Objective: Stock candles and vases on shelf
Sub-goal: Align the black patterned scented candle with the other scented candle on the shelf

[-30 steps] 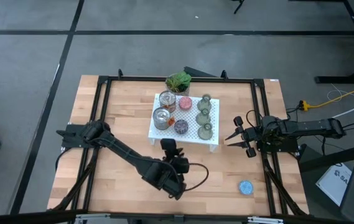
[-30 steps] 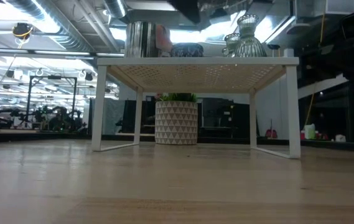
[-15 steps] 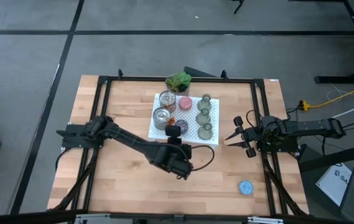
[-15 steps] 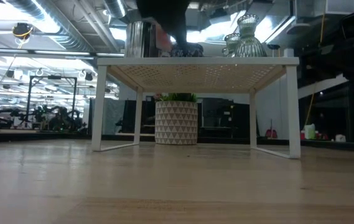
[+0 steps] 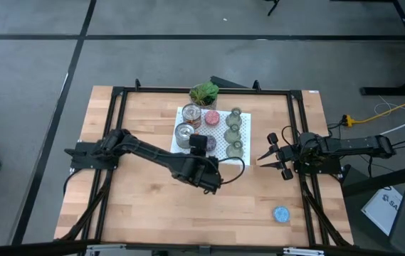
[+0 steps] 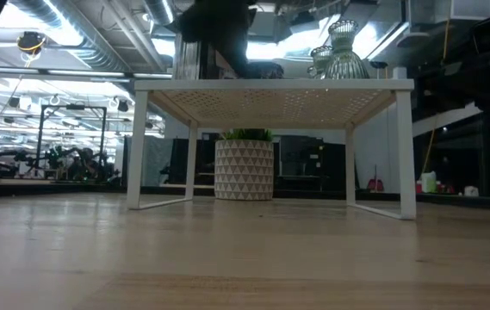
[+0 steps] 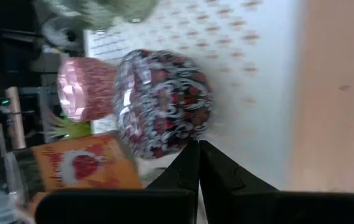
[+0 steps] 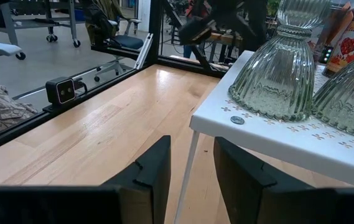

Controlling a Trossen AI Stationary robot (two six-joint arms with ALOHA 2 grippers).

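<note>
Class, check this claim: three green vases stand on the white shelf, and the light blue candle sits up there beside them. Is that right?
Not quite. The three green vases do stand on the white shelf, but the light blue candle is not up there: the high view shows it lying on the wooden table, near the front right corner, well away from the shelf.

Five candles (image 5: 187, 133), three vases (image 5: 234, 132)

left arm (image 5: 188, 169) hides part of the shelf (image 5: 241, 158) front, seen from above | silver tin (image 7: 21, 177) cut off at the edge | vase (image 8: 284, 62) top cut off
</note>
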